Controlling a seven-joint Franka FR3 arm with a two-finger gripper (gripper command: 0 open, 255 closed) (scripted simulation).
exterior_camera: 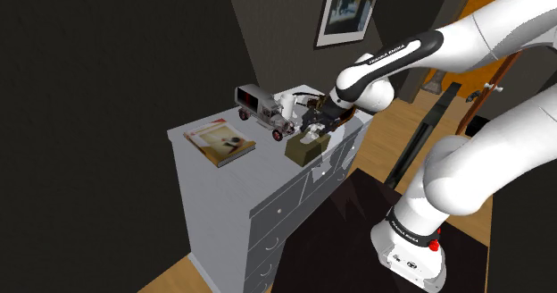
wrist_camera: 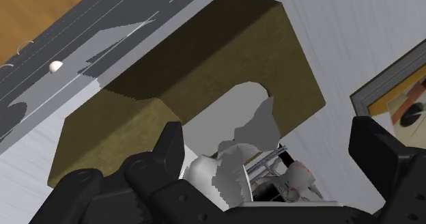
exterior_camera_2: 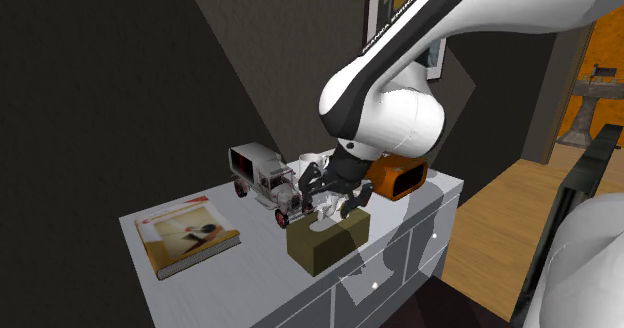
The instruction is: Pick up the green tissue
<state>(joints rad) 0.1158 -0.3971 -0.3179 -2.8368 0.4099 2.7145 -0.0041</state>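
An olive-green tissue box point(exterior_camera: 306, 149) point(exterior_camera_2: 328, 239) point(wrist_camera: 225, 59) sits near the front edge of a white dresser point(exterior_camera: 223, 193) point(exterior_camera_2: 225, 291). White tissue point(wrist_camera: 235, 161) pokes out of the opening in its top. My black gripper point(exterior_camera: 314, 124) point(exterior_camera_2: 326, 198) point(wrist_camera: 273, 158) hangs just above the box, open. One finger point(wrist_camera: 171, 147) is over the box top beside the tissue. The other finger point(wrist_camera: 382, 154) stands past the box's side. Nothing is clasped between them.
A toy truck point(exterior_camera: 259, 104) point(exterior_camera_2: 262, 176) stands just behind the box, with a white mug point(exterior_camera_2: 312, 160) beside it. A book point(exterior_camera: 220, 142) point(exterior_camera_2: 187, 234) point(wrist_camera: 403, 106) lies flat farther along the dresser. An orange object point(exterior_camera_2: 398, 179) sits behind my wrist.
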